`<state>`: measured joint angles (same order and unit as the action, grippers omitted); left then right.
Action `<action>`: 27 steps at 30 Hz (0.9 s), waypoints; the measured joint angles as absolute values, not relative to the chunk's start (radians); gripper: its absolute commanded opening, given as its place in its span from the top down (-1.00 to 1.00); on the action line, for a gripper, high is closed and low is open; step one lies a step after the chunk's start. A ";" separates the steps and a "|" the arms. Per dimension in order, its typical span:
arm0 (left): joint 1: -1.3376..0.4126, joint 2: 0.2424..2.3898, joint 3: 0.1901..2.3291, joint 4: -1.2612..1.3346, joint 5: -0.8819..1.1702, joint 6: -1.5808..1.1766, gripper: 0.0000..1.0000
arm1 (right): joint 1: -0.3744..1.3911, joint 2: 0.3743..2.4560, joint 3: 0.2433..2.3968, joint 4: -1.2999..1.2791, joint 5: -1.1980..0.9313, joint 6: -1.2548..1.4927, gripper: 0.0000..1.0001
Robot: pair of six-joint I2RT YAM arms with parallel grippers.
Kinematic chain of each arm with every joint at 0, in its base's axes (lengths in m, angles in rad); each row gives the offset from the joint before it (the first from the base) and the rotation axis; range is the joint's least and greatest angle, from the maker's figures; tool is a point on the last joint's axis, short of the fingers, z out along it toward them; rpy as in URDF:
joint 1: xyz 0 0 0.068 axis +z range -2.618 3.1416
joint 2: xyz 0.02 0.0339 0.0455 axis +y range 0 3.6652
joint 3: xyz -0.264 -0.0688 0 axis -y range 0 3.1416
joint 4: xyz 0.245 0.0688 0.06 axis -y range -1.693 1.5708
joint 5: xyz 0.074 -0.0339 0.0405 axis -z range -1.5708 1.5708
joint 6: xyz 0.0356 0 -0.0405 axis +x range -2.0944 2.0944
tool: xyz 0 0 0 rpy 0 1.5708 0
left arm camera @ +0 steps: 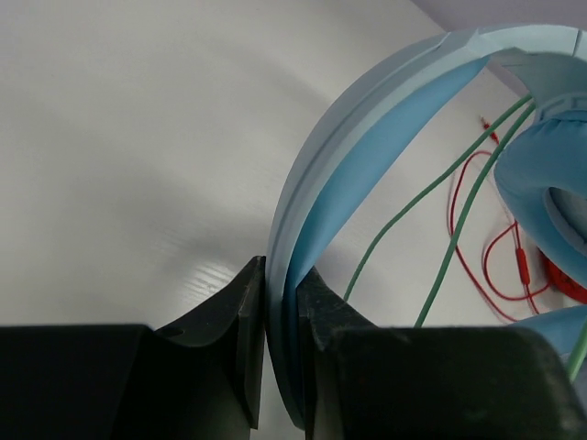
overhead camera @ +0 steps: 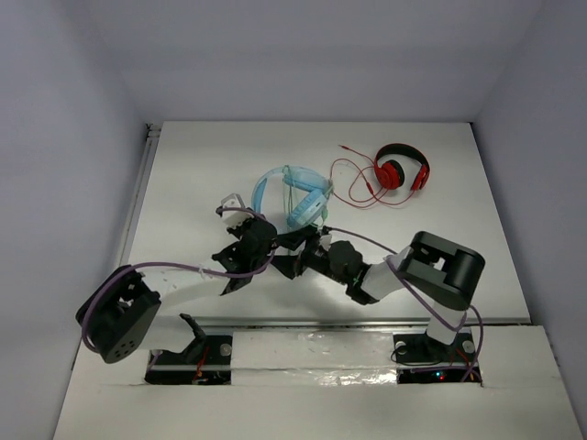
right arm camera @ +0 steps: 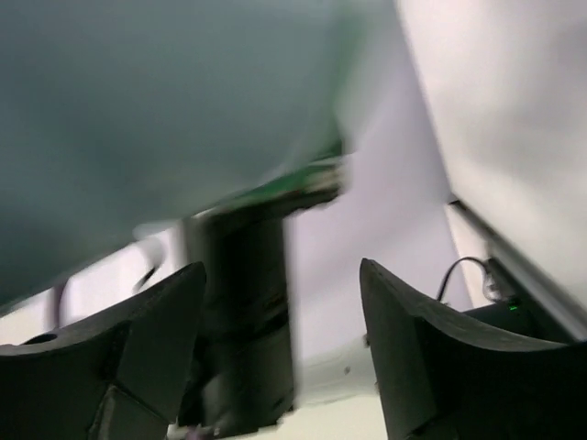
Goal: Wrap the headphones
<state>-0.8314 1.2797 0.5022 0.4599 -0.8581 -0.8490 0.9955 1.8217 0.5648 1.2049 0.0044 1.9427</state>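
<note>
The light blue over-ear plastic headphones [overhead camera: 295, 194] are held up in the air above the middle of the white table [overhead camera: 183, 183], just beyond both wrists in the overhead view. The left pincer [left arm camera: 282, 291] is clamping the curved light blue headband [left arm camera: 367, 137]. In its own wrist view the two black fingers are pressing against either side of the band's edge with no gap showing, and the band is arcing away from them toward 1 o'clock. Two strands of the thin pale green cable [left arm camera: 431, 188] are running beside the band's inner face, from 5 o'clock up toward 1 o'clock, close to the padded blue oval earcup [left arm camera: 541, 174] at 3 o'clock of that view. Seen from overhead, this pincer is sitting at about 7 o'clock of the headphones, and the right arm is reaching in from 5 o'clock, its tip just beside the earcups.

The right pincer [right arm camera: 282, 270] is standing wide open and holding nothing. Its wrist view is heavily blurred; a blurred dark cylinder [right arm camera: 243, 312] is showing in the gap, nearer the left-hand finger, and I cannot tell what it is.

The red-and-black headphones [overhead camera: 402, 168] are lying well apart at 2 o'clock of the blue pair, with their thin red cable [overhead camera: 353, 179] looping on the table between the two.
</note>
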 measured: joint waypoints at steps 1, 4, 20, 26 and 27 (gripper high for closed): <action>-0.826 1.295 0.508 0.461 -0.833 -0.846 1.00 | 0.995 1.790 0.551 1.207 0.009 1.929 -0.61; -0.809 1.346 0.509 0.448 -0.751 -0.833 1.00 | 0.995 1.684 0.513 1.222 0.014 1.892 -0.83; -0.734 1.542 0.540 0.456 -0.523 -0.783 1.00 | 1.000 1.471 0.304 1.231 -0.033 1.681 -0.82; -0.698 1.567 0.567 0.463 -0.474 -0.764 0.92 | 1.008 1.264 0.238 1.085 -0.010 1.589 -0.76; -0.697 1.572 0.574 0.459 -0.470 -0.761 0.84 | 1.008 1.224 0.238 1.042 -0.006 1.570 -0.71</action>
